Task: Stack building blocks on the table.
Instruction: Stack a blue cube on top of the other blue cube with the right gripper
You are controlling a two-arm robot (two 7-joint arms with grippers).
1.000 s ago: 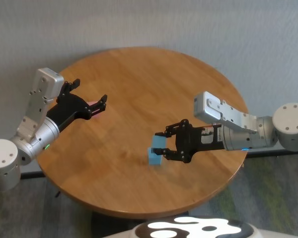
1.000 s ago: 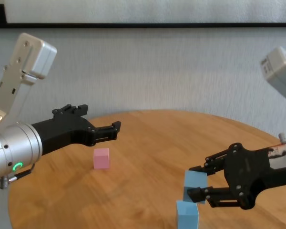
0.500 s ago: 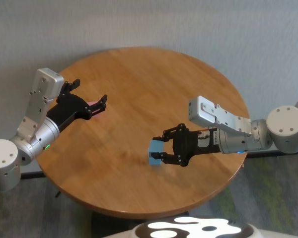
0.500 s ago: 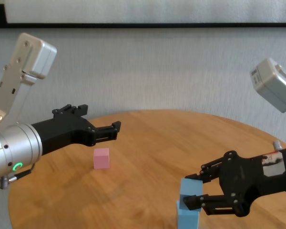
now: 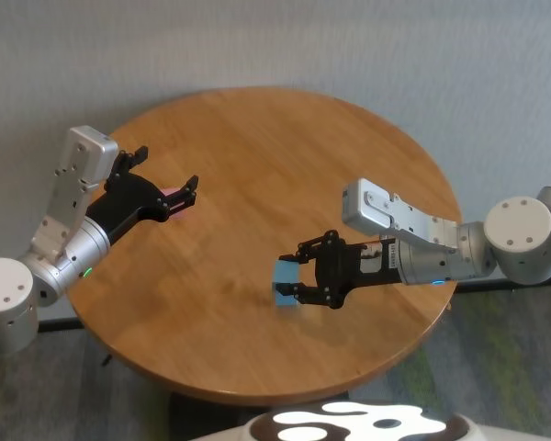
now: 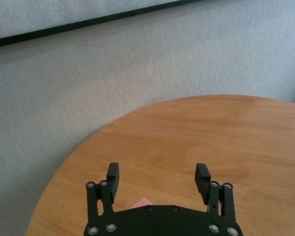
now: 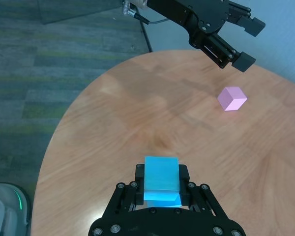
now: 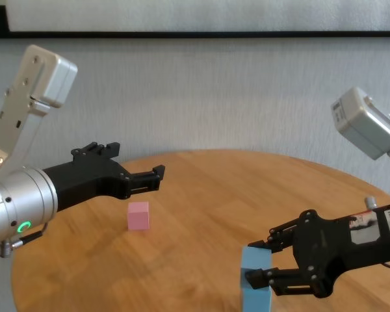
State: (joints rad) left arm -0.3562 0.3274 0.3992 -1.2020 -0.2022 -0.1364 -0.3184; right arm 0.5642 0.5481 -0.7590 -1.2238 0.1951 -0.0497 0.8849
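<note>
My right gripper (image 5: pixel 292 277) is shut on a light blue block (image 7: pixel 162 177) and holds it directly on top of the second light blue block (image 7: pixel 171 199), edges nearly in line. The pair looks like one blue column in the chest view (image 8: pixel 255 286), near the front right of the table (image 5: pixel 285 156). The pink block (image 8: pixel 138 215) sits alone on the table's left side. My left gripper (image 5: pixel 167 167) is open and empty, hovering just above and behind the pink block (image 6: pixel 142 202), which peeks out under its palm.
The round wooden table ends close in front of the blue blocks. A grey wall stands behind the table. Carpeted floor lies beyond the table's edge (image 7: pixel 49 147). The left gripper also shows far off in the right wrist view (image 7: pixel 250 45).
My right gripper has moved left and down, bringing the held blue block from beside and above the other blue block to sit on top of it. The left arm has not moved.
</note>
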